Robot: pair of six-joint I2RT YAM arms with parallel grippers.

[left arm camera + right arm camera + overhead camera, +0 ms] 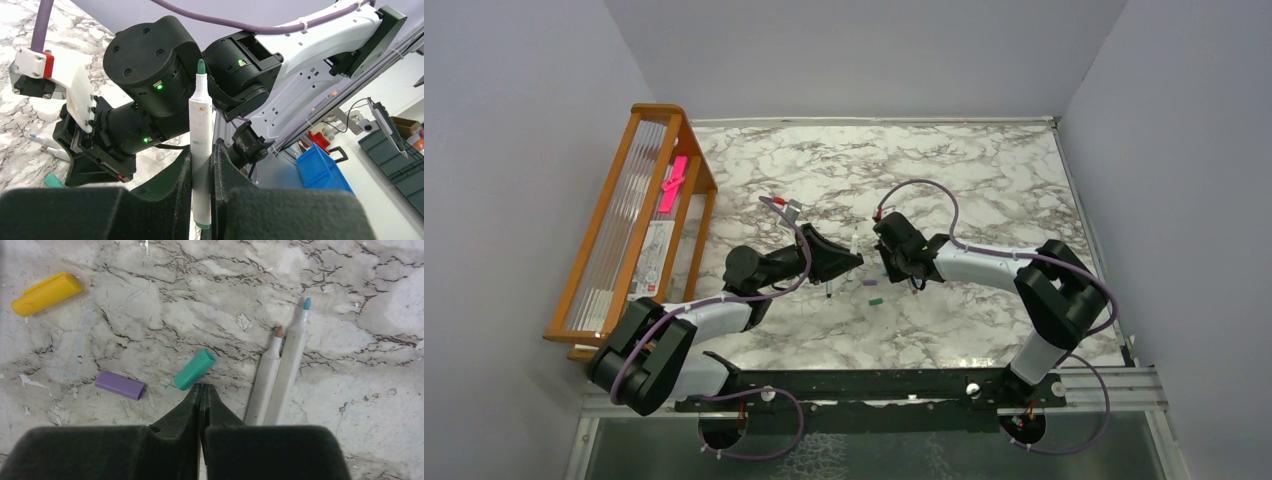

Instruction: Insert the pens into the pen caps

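Observation:
In the left wrist view a white pen (201, 120) with a green tip stands upright, and my left gripper (202, 152) is shut on its barrel. The pen's tip points toward the right arm's black wrist (150, 65). My right gripper (201, 388) is shut with nothing between its fingers, and hangs low over the marble. A teal cap (195, 369) lies just past its fingertips. A purple cap (120, 385) and a yellow-orange cap (46, 293) lie further left. Two pens (272, 372) lie side by side to the right. From above, both grippers (856, 262) (887, 263) nearly meet at mid-table.
A wooden rack (639, 215) stands along the left wall with a pink strip (673, 183) on it. A purple cap (870, 283) and a green cap (874, 299) lie just in front of the grippers. Grey walls close the table on three sides.

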